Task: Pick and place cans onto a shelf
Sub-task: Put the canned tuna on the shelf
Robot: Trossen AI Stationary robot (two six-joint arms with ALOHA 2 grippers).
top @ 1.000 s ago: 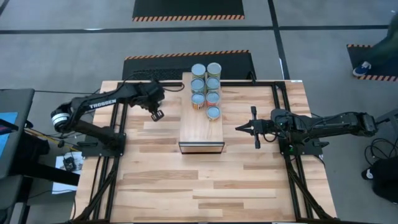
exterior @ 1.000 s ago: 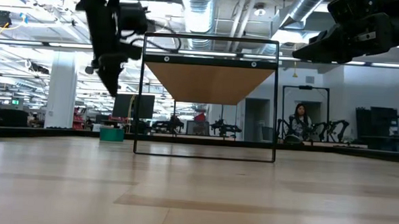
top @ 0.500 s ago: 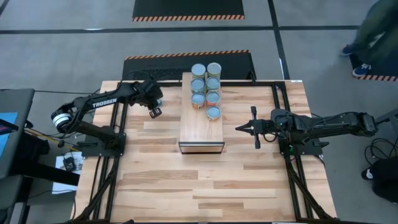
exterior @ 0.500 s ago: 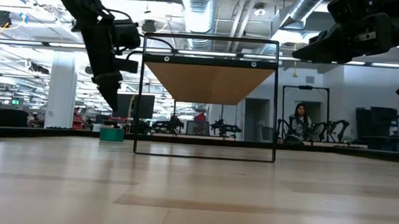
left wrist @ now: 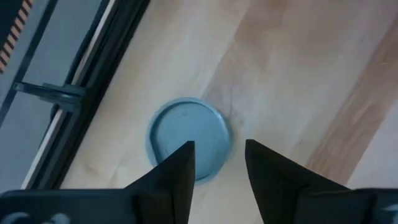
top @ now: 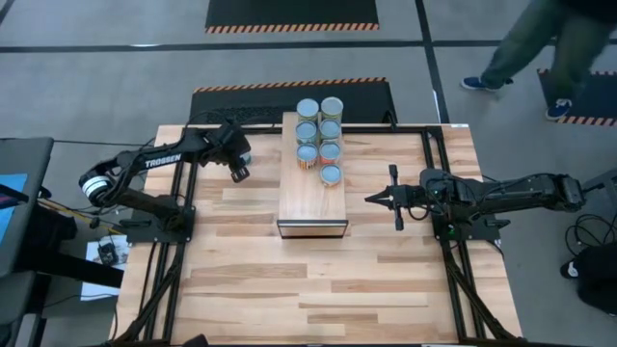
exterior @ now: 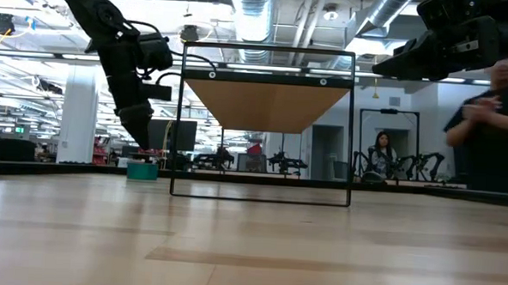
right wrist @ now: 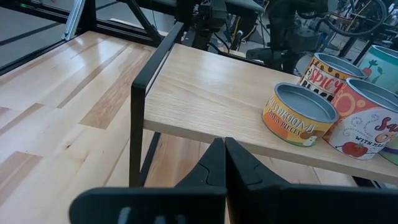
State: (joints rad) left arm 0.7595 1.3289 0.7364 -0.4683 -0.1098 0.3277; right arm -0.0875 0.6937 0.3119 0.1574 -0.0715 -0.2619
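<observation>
Seven upright cans (top: 320,135) cluster on the shelf's (top: 311,202) far end.

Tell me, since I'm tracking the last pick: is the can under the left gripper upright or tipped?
Upright: the left wrist view shows the can's round blue top face-on on the tabletop.

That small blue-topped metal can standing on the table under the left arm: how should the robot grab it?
By its curved side wall, from straight above. The small round metal can with the silvery-blue top stands upright on the planked wooden tabletop, top facing the open left gripper, with room around it.
</observation>
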